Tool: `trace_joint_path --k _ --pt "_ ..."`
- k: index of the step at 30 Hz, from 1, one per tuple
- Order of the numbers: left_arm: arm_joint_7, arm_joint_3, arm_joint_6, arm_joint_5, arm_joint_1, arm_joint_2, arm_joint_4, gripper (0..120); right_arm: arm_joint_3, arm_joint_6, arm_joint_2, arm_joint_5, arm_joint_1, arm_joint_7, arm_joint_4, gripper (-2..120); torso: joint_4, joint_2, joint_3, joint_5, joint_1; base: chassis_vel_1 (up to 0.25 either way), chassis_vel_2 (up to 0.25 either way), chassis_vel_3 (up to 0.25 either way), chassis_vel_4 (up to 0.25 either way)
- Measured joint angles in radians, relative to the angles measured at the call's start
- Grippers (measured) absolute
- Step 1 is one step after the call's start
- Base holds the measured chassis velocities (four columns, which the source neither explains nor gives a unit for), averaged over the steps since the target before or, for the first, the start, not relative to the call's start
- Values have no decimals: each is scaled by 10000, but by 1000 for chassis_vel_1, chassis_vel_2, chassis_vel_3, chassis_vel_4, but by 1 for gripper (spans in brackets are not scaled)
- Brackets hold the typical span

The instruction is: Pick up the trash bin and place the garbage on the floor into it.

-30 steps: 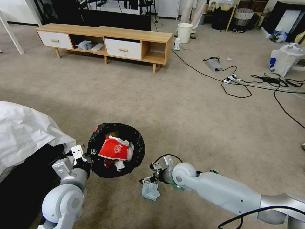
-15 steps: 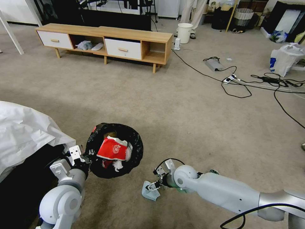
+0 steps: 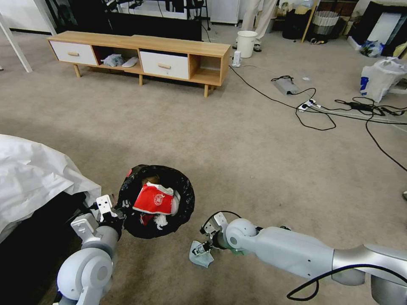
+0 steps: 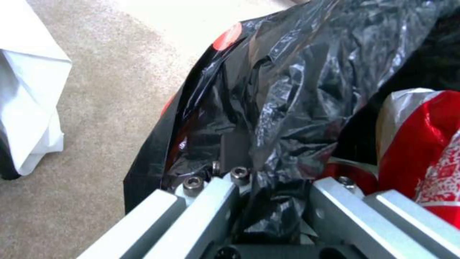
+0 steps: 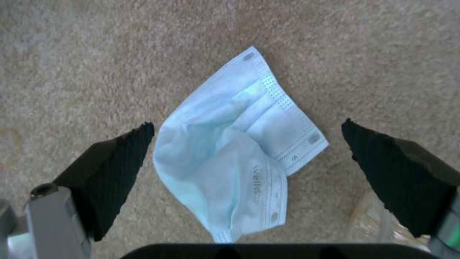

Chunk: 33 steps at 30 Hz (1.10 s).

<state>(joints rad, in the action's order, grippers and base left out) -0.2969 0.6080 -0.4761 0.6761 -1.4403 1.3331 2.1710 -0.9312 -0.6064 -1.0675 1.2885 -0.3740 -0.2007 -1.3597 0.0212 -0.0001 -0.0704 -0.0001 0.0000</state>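
Note:
The trash bin [image 3: 183, 189], lined with a crinkled black bag [image 4: 297, 90], hangs just above the carpet at lower left. My left gripper [image 3: 115, 212] is shut on its rim, the bag pinched between the fingers [image 4: 211, 198]. Inside lie a red wrapper [image 3: 152, 199] and white tissue. To the bin's right, a pale blue face mask [image 3: 200, 259] lies flat on the floor. My right gripper [image 3: 199, 250] hovers right over the mask [image 5: 239, 151], open, with one black finger [image 5: 110, 169] on each side of it. A green-tinted bottle [image 3: 237, 253] peeks out under the right arm.
A white sheet [image 3: 34, 173] covers something dark at the left. A low wooden cabinet [image 3: 140, 55] stands at the back. A white bucket [image 3: 246, 42], black cables with a power strip [image 3: 309, 103] and a white plastic bag [image 3: 379, 78] are at the back right.
My right gripper has dropped from just above the mask down to it and now straddles it. The bin and left gripper have barely shifted.

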Motion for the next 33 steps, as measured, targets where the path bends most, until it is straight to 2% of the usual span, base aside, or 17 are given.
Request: trace_joint_path --k 10,15,19,25,33 --pt "19 -60 23 -98 6 123 -68 0 -14 94 -459 -393 -475 245 981 100 1 1 2 0 0 0 0 0 0" --pt "20 -55 36 -117 41 150 -135 0 89 116 -814 -613 -578 344 1375 100 15 14 11 -18 -3 0 0 0 0" --pt "20 -57 38 -126 41 165 -155 0 93 118 -990 -706 -581 381 1533 100 17 17 13 -20 -4 0 0 0 0" --pt "20 -46 43 -126 23 156 -157 0 103 163 -1221 -807 -603 417 1756 100 10 15 9 -11 -4 0 0 0 0" --pt "20 -86 45 -134 11 134 -157 0 188 231 -1018 -763 -710 298 1613 100 -10 2 0 12 -3 0 0 0 0"
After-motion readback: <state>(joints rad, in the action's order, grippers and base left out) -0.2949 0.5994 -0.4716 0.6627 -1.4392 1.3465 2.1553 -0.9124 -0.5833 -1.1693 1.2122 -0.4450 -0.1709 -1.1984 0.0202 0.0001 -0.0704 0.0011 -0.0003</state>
